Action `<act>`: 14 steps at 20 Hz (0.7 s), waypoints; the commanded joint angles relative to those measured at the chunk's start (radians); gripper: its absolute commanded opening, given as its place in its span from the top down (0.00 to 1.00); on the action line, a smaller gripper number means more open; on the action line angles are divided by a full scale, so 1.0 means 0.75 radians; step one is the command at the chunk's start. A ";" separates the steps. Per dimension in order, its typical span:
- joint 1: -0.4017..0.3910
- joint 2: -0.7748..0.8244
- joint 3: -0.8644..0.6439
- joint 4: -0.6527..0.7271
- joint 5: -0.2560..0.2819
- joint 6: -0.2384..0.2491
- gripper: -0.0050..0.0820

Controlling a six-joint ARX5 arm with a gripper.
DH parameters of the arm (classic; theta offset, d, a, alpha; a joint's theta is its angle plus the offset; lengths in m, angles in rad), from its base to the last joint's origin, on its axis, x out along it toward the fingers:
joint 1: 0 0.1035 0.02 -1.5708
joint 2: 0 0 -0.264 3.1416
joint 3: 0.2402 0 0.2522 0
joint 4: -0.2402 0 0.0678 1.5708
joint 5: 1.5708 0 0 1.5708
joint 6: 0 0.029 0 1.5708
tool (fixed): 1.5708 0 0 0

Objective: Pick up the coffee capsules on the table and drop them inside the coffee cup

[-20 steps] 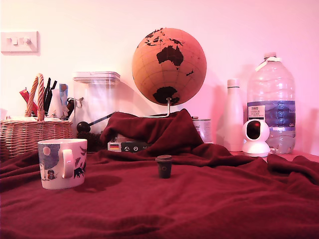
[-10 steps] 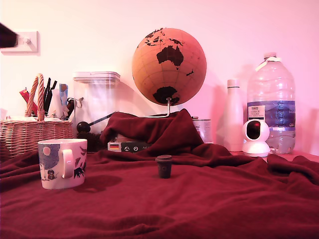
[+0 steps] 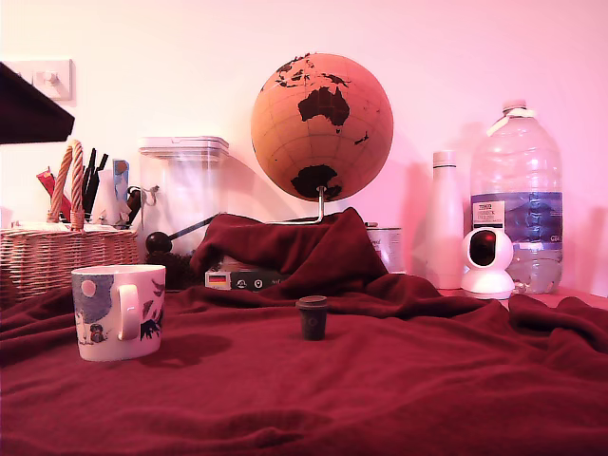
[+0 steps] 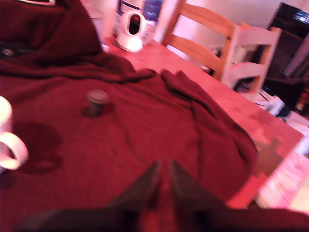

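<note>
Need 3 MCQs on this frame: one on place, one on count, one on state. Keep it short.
1. In the exterior view, where is the coffee capsule relative to the coffee cup?
A. Inside it
B. To its right, apart from it
C. To its left, touching it

2. How many capsules show on the red cloth?
A. One
B. Two
C. Four

3. How does the pincer stand in the wrist view?
A. Clamped on the capsule
B. Gripping the cup handle
C. Holding nothing, fingers nearly together

Answers:
1. B: the capsule stands upright on the cloth, with a clear gap to the cup.
2. A: only one dark capsule is visible in both views.
3. C: only a thin gap between the fingers, with the capsule far beyond them.
</note>
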 commanded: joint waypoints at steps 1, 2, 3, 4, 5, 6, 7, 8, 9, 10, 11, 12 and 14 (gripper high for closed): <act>0.002 0.015 -0.024 0.050 -0.019 0.019 0.28; 0.002 0.029 -0.024 0.079 -0.035 0.025 0.25; 0.002 0.042 -0.024 0.109 -0.052 0.019 0.25; 0.002 0.059 -0.024 0.140 -0.060 0.019 0.25; 0.002 0.080 -0.024 0.161 -0.079 0.013 0.25; 0.002 0.104 -0.024 0.185 -0.101 0.003 0.25; 0.002 0.134 -0.024 0.208 -0.115 0.003 0.25; 0.002 0.170 -0.024 0.228 -0.127 -0.017 0.25; -0.001 0.205 -0.024 0.254 -0.161 -0.027 0.25; -0.007 0.241 -0.024 0.282 -0.192 -0.028 0.25; -0.016 0.283 -0.024 0.315 -0.221 -0.028 0.25; -0.030 0.325 -0.024 0.347 -0.247 -0.028 0.25; -0.063 0.416 -0.024 0.432 -0.311 -0.028 0.25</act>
